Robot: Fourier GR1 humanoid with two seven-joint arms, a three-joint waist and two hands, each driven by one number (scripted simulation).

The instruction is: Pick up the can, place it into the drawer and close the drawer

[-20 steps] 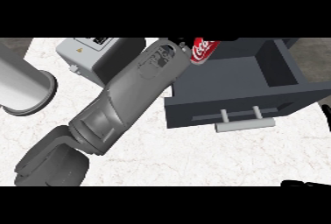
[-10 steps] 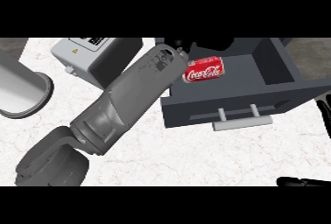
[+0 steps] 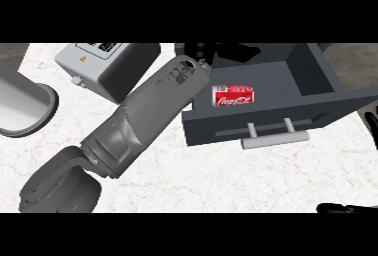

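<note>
The red cola can (image 3: 233, 95) lies on its side inside the open dark grey drawer (image 3: 331, 107), near its left wall. My left forearm runs from the lower left up to the drawer's back left corner. My left hand (image 3: 212, 50) hovers over the drawer's back edge, past the can, with its fingers spread and nothing in them. The can is free of the hand. The drawer's pale bar handle (image 3: 272, 138) faces me on the front panel. Only dark parts of my right hand (image 3: 344, 208) show at the lower right edge, resting there.
A grey box-shaped appliance (image 3: 103, 62) stands on the marble counter (image 3: 221, 180) just left of the drawer, under my left forearm. A large metal cylinder (image 3: 21, 107) stands at the far left edge.
The can has left my left hand and dropped from the drawer's back edge down into the drawer. The left hand has stayed over the drawer's back.
</note>
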